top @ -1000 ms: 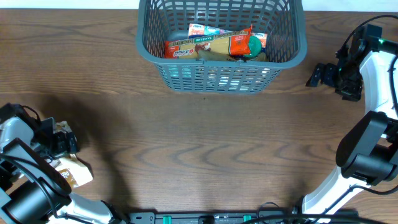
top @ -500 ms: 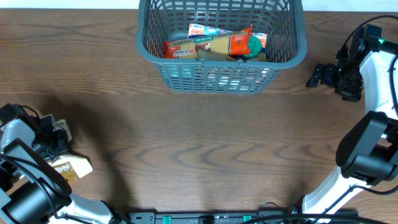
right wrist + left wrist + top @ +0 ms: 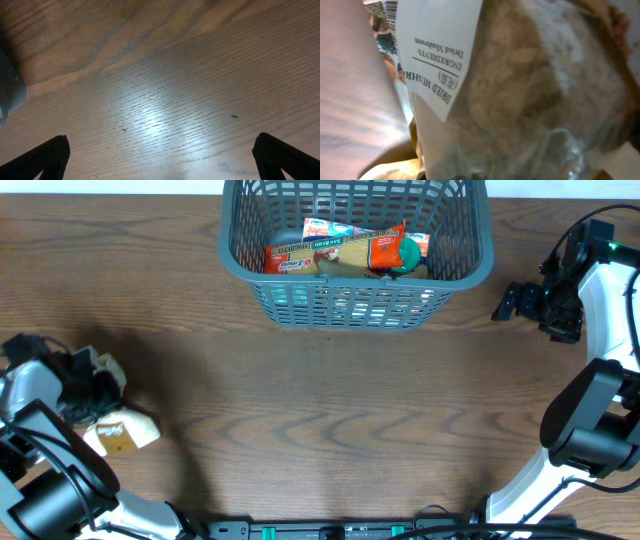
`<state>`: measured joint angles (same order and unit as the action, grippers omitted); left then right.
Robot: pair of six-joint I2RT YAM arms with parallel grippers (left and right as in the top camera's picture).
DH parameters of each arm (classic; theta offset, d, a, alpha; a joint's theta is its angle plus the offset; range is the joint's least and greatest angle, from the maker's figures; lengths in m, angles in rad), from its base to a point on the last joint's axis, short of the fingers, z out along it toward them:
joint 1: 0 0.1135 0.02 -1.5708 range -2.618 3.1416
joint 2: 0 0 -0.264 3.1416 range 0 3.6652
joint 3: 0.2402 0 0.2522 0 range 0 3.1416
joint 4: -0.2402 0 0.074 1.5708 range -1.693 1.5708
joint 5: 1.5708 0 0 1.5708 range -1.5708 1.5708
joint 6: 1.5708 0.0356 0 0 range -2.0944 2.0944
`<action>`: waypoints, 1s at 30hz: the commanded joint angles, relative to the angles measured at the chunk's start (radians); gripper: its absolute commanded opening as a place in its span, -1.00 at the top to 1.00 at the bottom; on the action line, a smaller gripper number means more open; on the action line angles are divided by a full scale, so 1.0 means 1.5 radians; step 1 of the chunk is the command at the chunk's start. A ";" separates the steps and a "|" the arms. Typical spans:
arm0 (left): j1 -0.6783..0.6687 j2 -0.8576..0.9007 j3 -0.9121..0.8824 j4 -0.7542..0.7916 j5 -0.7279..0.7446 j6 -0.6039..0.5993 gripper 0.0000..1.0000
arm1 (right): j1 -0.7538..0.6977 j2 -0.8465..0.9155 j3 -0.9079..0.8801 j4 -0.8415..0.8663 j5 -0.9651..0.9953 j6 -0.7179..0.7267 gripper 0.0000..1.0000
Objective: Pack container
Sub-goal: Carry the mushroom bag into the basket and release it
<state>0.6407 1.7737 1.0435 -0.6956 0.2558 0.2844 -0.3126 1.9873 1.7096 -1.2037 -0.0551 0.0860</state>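
The container (image 3: pixel 355 305), a dark grey-blue slotted basket, stands at the far middle of the table and holds several food packets (image 3: pixel 345 250). At the left edge my left gripper (image 3: pixel 103 393) is shut on a clear packet of dried mushrooms (image 3: pixel 122 432). That packet (image 3: pixel 530 100), with its white label (image 3: pixel 435 50), fills the left wrist view and hides the fingers. My right gripper (image 3: pixel 505 302) hangs open to the right of the container with nothing in it. In the right wrist view the right gripper (image 3: pixel 162 157) shows bare wood between its dark fingertips (image 3: pixel 50 155).
A grey-blue corner of the container (image 3: pixel 7 90) shows at the left edge of the right wrist view. The right arm's white links (image 3: pixel 590 410) run along the table's right side. The left arm's body (image 3: pixel 40 470) fills the near left corner.
My left gripper has shut on the dried mushroom packet and shifted a little away from the front edge, the packet moving with it. The right arm has not moved.
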 commanded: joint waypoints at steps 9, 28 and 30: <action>-0.183 -0.057 0.283 -0.112 0.031 -0.094 0.89 | 0.003 -0.004 -0.002 -0.005 0.001 -0.017 -0.99; -0.565 -0.056 0.706 -0.045 -0.151 0.365 0.89 | 0.004 -0.004 -0.002 -0.014 0.001 -0.016 -0.98; -0.593 -0.051 0.706 -0.025 -0.151 0.461 0.88 | 0.004 -0.004 -0.002 -0.018 0.001 -0.016 -0.98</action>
<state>-0.2062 1.6939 2.0895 -0.7525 0.0551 0.6731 -0.3126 1.9873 1.7096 -1.2243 -0.0536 0.0772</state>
